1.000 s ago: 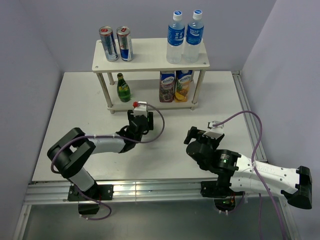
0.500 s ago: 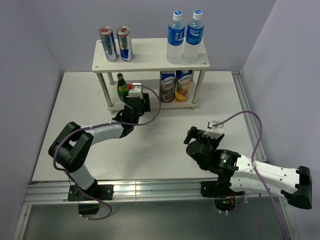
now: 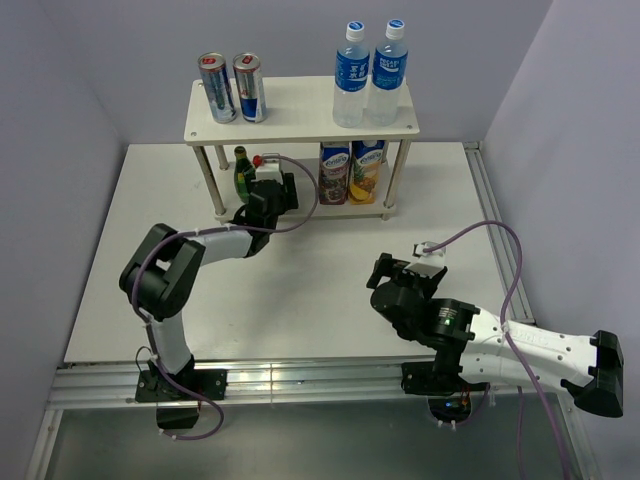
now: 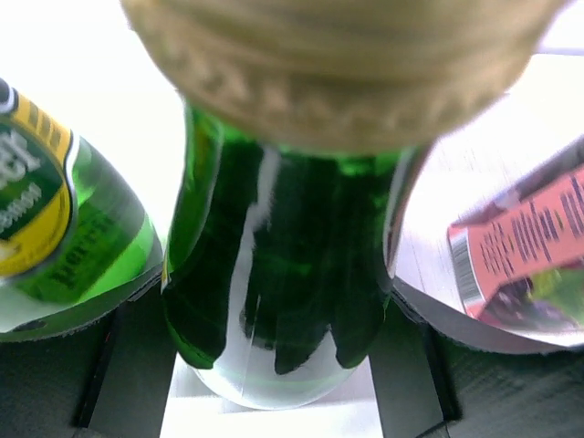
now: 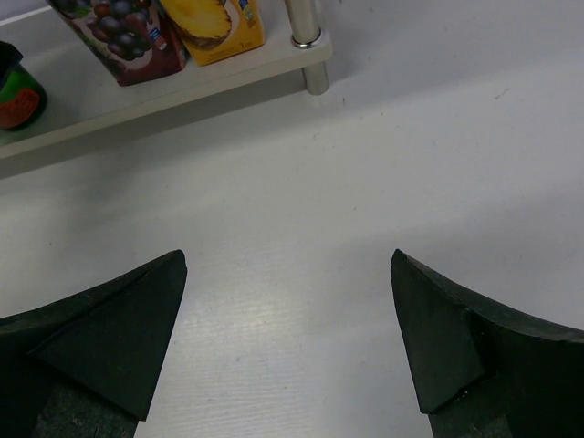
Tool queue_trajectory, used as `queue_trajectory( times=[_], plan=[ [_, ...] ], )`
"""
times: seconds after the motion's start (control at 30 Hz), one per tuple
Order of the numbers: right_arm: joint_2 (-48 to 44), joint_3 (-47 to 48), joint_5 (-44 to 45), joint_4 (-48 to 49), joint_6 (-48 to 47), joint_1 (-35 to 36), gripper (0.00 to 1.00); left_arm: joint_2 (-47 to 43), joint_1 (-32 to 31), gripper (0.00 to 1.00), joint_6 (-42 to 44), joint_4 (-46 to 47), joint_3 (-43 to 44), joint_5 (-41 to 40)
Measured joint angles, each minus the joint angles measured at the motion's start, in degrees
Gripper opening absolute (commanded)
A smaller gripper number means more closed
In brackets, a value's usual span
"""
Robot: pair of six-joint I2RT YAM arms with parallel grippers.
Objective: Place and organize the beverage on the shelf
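Desk (image 3: 300, 300): white and matt under even light; most of its surface lay bare in my top view.
Room: plain pale lilac walls (image 3: 290, 40) closed in the back and both sides, and a metal rail (image 3: 300, 385) ran along the near edge where the arm bases sat.
Shelf (image 3: 300, 110): it stood at the far middle of the desk, close to the back wall, with both boards whitish.
Top board: two cans (image 3: 217, 88) stood on the left and two water bottles (image 3: 352, 75) on the right.
Lower board: a standing green bottle (image 3: 242, 172) was on the left and two juice cartons (image 3: 335, 172) on the right.
Left claw (image 3: 268, 188): it reached in at the lower board, clenched on a held green bottle (image 4: 283, 274). My wrist feed showed that bottle between the standing one and a carton. I could not tell whether its base touched the board.
Right claw (image 5: 287, 274): released, with its fingers spread wide over bare desk, well apart from the shelf's near right leg (image 5: 306, 36).
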Motion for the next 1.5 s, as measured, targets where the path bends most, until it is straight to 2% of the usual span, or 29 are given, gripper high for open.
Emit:
queue_trajectory(
  times=[0.17,0.23,0.27,0.3,0.37,0.4,0.5,0.7,0.87,1.17,1.37,1.5],
  plan=[
    [0.63,-0.04,0.00,0.33,-0.33,0.00,1.00,1.97,0.70,0.00,0.15,0.48,2.12,-0.09],
    [0.72,-0.04,0.00,0.33,-0.37,0.00,1.00,2.45,0.92,0.09,0.13,0.37,2.75,-0.09],
    [0.72,-0.04,0.00,0.35,-0.37,0.00,1.00,2.75,0.96,0.17,0.15,0.33,3.15,-0.09],
    [0.72,-0.04,0.02,0.37,-0.39,0.00,1.00,2.89,1.05,0.36,0.17,0.09,3.48,-0.09],
    [0.72,-0.04,0.00,0.37,-0.42,0.00,1.00,3.08,1.14,0.59,0.20,-0.15,3.80,-0.04],
    [0.72,-0.04,0.00,0.37,-0.42,0.00,1.00,3.13,1.16,0.76,0.20,-0.15,3.80,-0.04],
    [0.72,-0.04,0.00,0.37,-0.44,0.00,1.00,3.13,1.16,0.87,0.33,-0.11,3.80,0.09],
    [0.55,-0.07,0.00,0.37,-0.42,0.00,1.00,2.89,1.16,0.96,0.24,1.77,3.98,0.15],
    [0.17,-0.07,0.00,0.35,-0.37,0.00,1.00,1.05,1.14,0.96,0.09,1.86,3.13,0.37],
    [-0.26,-0.07,0.04,0.28,-0.31,0.00,1.00,-6.58,-1.09,0.98,-0.52,1.99,-3.91,-0.33],
    [-0.26,-0.07,-0.02,0.07,0.31,0.00,1.00,-16.63,-5.62,0.98,-3.41,-0.98,-14.80,-4.79],
    [-0.24,0.11,-1.53,-0.07,-0.11,0.00,1.00,-28.15,-12.22,0.96,-6.86,-10.23,-19.93,-9.84]
  ],
)
